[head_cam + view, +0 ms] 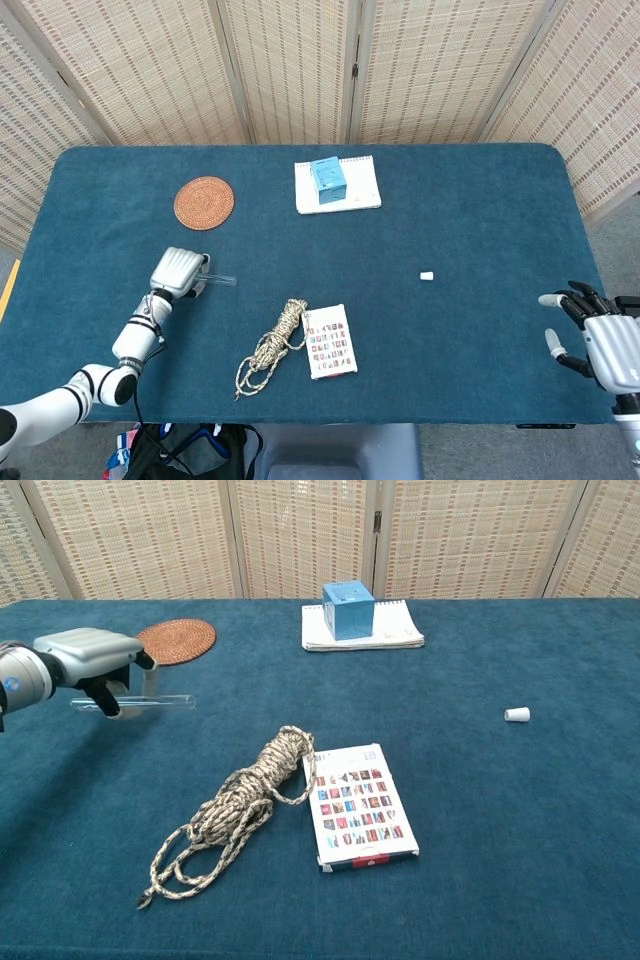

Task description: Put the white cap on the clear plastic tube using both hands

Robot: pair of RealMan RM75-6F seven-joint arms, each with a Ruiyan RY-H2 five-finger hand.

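Left hand (95,660) grips the slim clear tube (165,701); right hand (600,340) splayed, empty.

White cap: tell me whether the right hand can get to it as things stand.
Probably yes. The white cap lies alone on bare blue cloth, with nothing between it and the right hand, which hovers open at the table's right edge. The hand stands well off, so the arm must extend inward.

Blue table (480,200) with cap (427,275), rope (271,345), card (329,341), coaster (204,202), notepad (360,190).
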